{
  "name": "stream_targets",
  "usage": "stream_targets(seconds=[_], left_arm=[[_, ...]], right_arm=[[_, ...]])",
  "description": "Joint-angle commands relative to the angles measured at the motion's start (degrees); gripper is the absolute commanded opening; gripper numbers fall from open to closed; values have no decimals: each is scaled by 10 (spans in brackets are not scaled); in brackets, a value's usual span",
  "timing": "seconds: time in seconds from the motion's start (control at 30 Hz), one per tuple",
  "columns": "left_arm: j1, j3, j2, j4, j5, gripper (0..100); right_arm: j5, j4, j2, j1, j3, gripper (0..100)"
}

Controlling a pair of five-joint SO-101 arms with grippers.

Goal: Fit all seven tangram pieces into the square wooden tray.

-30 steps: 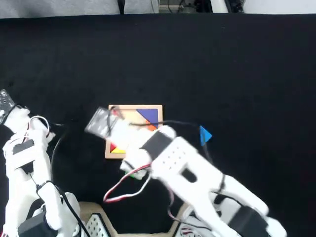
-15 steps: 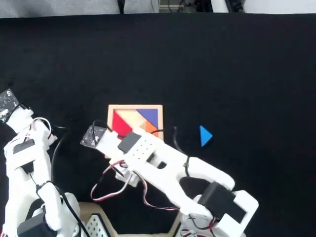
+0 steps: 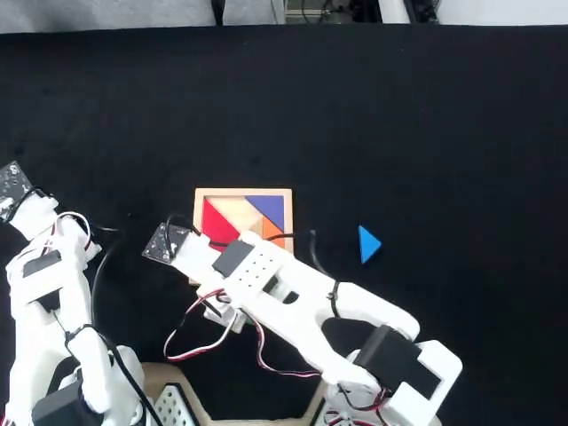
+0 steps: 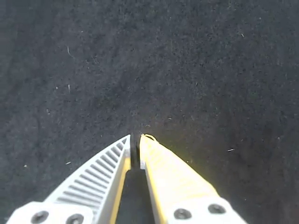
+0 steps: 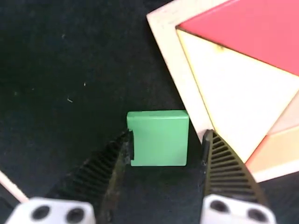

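Jaws of the right gripper (image 5: 167,136) stand open and hold nothing. They straddle the green square (image 5: 158,138), which lies flat on the black table (image 5: 70,70). One finger sits at the square's side, touching or nearly so. The other stands a little off the opposite side, close to the rim of the tray (image 5: 176,60).

Key relation: the square is already between the fingers, with two of its sides running roughly along them. It has no long axis, so we judge that no wrist turn is needed before closing. It lies just outside the tray's edge, beside it and not in it.

Beyond that rim, the red triangle (image 5: 247,32) and a pale triangle (image 5: 238,107) are seated inside the tray.

In the high view the tray (image 3: 243,191) is left of centre, and the right arm crosses its lower-left corner. The blue triangle (image 3: 368,243) lies loose on the table, to the right of the tray and apart from it.

Left gripper (image 4: 136,142) has its fingers pressed together on nothing, over bare table. The left arm stands at the far left of the high view, well apart from the tray. We judge the right arm much the nearer to the square.
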Motion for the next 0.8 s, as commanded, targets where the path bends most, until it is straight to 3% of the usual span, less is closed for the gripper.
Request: stream_targets(seconds=[0.0, 0.77], left_arm=[[-5, -35, -17, 3, 1, 51], [-4, -36, -17, 3, 1, 51]], right_arm=[[14, -8, 0, -1, -1, 243], [23, 39, 0, -4, -1, 240]])
